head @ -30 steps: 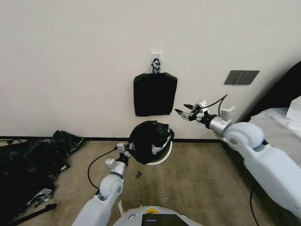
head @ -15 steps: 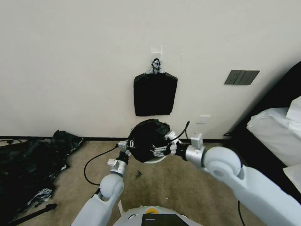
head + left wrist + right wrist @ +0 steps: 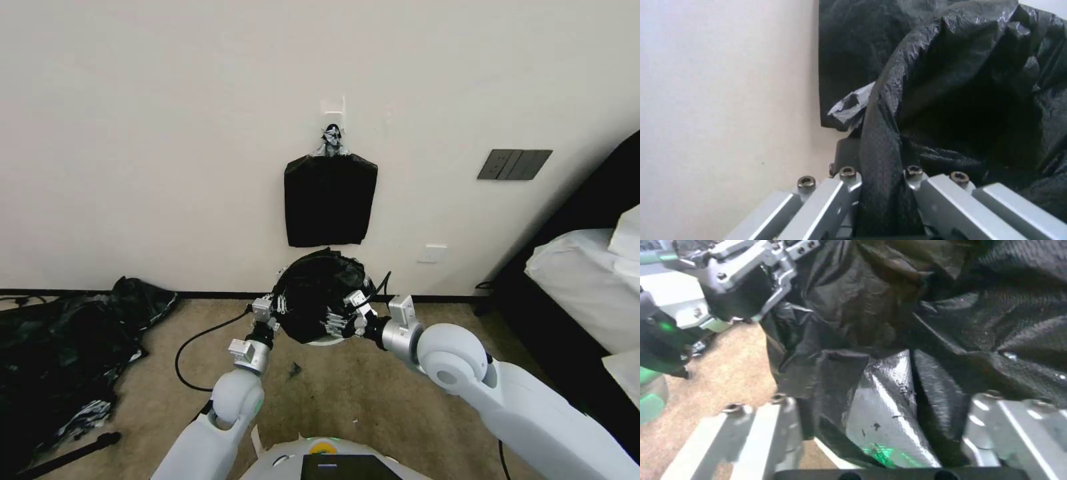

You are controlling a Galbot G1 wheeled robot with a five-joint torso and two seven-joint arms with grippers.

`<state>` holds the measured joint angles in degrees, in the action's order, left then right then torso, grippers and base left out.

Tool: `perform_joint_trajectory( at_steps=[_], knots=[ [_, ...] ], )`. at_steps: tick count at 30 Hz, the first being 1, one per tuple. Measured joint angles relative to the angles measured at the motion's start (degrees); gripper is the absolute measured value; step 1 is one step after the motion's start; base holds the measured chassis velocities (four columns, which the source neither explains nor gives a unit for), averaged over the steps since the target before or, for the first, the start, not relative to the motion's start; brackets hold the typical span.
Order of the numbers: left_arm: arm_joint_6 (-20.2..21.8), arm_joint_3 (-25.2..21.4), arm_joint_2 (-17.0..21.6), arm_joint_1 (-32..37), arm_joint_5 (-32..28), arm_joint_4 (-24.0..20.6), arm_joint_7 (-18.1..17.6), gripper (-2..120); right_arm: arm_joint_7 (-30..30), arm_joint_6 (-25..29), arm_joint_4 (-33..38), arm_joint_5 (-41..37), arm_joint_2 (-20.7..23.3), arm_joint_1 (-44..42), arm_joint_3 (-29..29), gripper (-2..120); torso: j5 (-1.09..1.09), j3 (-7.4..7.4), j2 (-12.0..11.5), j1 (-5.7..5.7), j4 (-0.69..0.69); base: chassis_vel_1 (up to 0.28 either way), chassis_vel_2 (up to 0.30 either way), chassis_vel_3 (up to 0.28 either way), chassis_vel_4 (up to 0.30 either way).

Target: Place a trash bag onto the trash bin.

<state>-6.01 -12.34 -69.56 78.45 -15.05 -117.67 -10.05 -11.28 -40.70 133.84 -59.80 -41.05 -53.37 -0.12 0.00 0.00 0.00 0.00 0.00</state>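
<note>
The trash bag (image 3: 313, 293) is a wrinkly black film bunched over the trash bin (image 3: 325, 342), of which just a white sliver shows below the bag. My left gripper (image 3: 279, 308) is at the bag's left edge and shut on a strip of the film (image 3: 880, 200). At the bag's near right edge, my right gripper (image 3: 340, 325) is open. Its fingers stand wide apart with bag film (image 3: 880, 406) lying between them. The left gripper (image 3: 769, 270) also appears beyond the bag in the right wrist view.
A flat black bundle (image 3: 330, 200) hangs from a wall hook right above the bin. A heap of black plastic sheeting (image 3: 60, 353) lies on the carpet at the left. A bed (image 3: 587, 280) stands at the right, and a cable (image 3: 190, 353) loops on the floor.
My right arm swung down from wall height to the bag's near right edge and has moved in close. The left gripper kept its hold. The bag now hides more of the bin.
</note>
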Motion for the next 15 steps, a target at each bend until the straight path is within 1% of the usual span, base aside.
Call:
perform_joint_trajectory(
  at_steps=[1, 2, 4, 5, 8, 10, 11, 12, 13, 14, 15],
  knots=[
    [-0.02, -0.02, 0.01, -0.06, 0.00, -0.11, 0.02, 2, -0.05, 0.01, -0.05, -0.29, 0.27, 0.05, -0.03, 43, 0.00, 0.00, 0.00, 0.00, 0.00, 0.000, 0.000, 0.000, 0.000],
    [-0.02, -0.02, 0.01, -0.06, 0.00, -0.11, 0.02, 2, -0.05, 0.01, -0.05, -0.29, 0.27, 0.05, -0.03, 43, 0.00, 0.00, 0.00, 0.00, 0.00, 0.000, 0.000, 0.000, 0.000],
    [-0.02, -0.12, 0.02, -0.18, -0.03, -0.16, 0.04, 2, 0.11, 0.04, -0.05, 0.36, 0.68, 0.08, -0.28, 33, 0.01, 0.00, 0.00, 0.00, 0.00, 0.000, 0.000, 0.000, 0.000],
    [-0.02, -0.12, 0.02, -0.18, -0.03, -0.16, 0.04, 2, 0.11, 0.04, -0.05, 0.36, 0.68, 0.08, -0.28, 33, 0.01, 0.00, 0.00, 0.00, 0.00, 0.000, 0.000, 0.000, 0.000],
    [-0.01, -0.17, -0.23, -0.42, -0.33, -0.04, 0.04, 2, 0.72, 0.08, 0.05, 0.63, 0.78, 0.10, -0.37, 18, 0.01, 0.00, 0.00, 0.00, 0.00, 0.000, 0.000, 0.000, 0.000],
    [0.01, -0.17, -0.33, -0.47, -0.46, 0.08, 0.04, 2, 0.90, 0.08, 0.07, 0.65, 0.78, 0.10, -0.39, 16, 0.00, 0.00, 0.00, 0.00, 0.00, 0.000, 0.000, 0.000, 0.000],
    [0.14, -0.16, -0.46, -0.51, -0.98, 0.23, 0.01, 2, 1.16, 0.10, 0.12, 0.66, 0.81, 0.06, -0.45, 10, 0.00, 0.00, 0.00, 0.00, 0.00, 0.000, 0.000, 0.000, 0.000],
    [0.43, -0.11, -0.58, -0.51, -1.70, 0.26, -0.08, 2, 1.31, 0.11, 0.14, 0.66, 0.90, -0.02, -0.53, 6, 0.01, 0.00, 0.00, 0.00, 0.00, 0.000, 0.000, 0.000, 0.000],
    [0.43, -0.11, -0.58, -0.51, -1.70, 0.26, -0.08, 2, 1.31, 0.11, 0.14, 0.66, 0.90, -0.02, -0.53, 6, 0.01, 0.00, 0.00, 0.00, 0.00, 0.000, 0.000, 0.000, 0.000],
    [1.06, -0.08, -0.72, -0.50, -3.19, 0.20, -0.43, 2, 1.51, 0.12, 0.16, 0.69, 1.17, -0.17, -0.55, 0, 0.00, 0.00, 0.00, 0.00, 0.00, 0.000, 0.000, 0.000, 0.000],
    [1.23, -0.08, -0.74, -0.50, -3.59, 0.17, -0.56, 2, 1.62, 0.12, 0.19, 0.69, 1.28, -0.25, -0.52, 0, 0.00, 0.00, 0.00, 0.00, 0.00, 0.000, 0.000, 0.000, 0.000]
  ],
)
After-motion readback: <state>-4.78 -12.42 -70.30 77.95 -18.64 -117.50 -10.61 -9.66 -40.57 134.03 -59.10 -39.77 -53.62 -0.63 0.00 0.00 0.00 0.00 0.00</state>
